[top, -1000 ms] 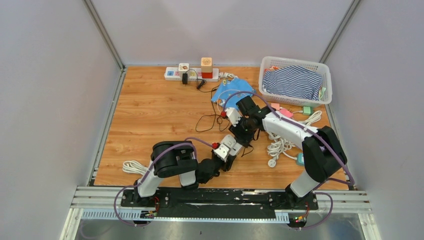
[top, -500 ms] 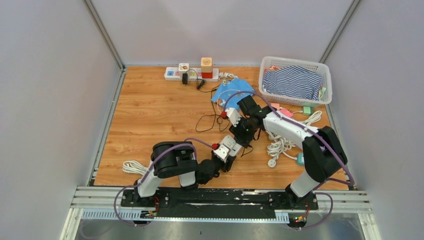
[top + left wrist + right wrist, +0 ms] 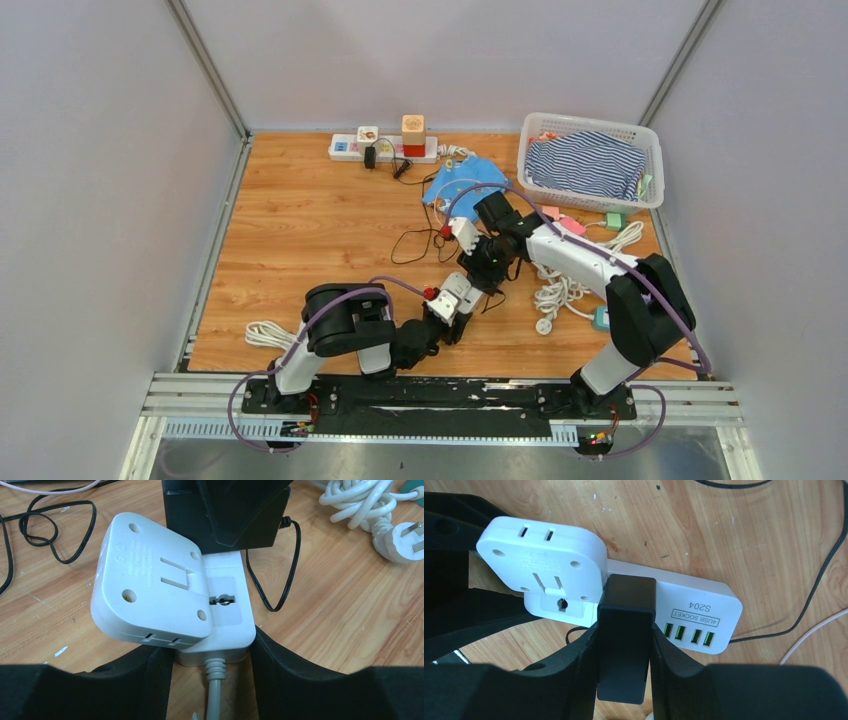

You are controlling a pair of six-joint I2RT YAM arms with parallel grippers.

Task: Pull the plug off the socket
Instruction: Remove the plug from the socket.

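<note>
- The right gripper (image 3: 624, 645) is clenched on the black plug (image 3: 626, 600), one finger pressed to each side of its body.
- The black plug sits against the face of the white socket strip (image 3: 694, 605), just beside four green USB ports, and looks seated.
- The left gripper (image 3: 212, 652) grasps this strip across its width, at the end where its white cord leaves.
- A white square block (image 3: 150, 580) lies tilted over the strip, touching the plug.
- The strip is held between the two arms, over the middle of the wooden table (image 3: 300, 230).
- A thin black cable (image 3: 280, 575) loops beside it, and a coiled white cord (image 3: 360, 500) lies nearby.
- A white basket (image 3: 527, 150) holding striped cloth (image 3: 585, 165) stands at the far right corner.
</note>
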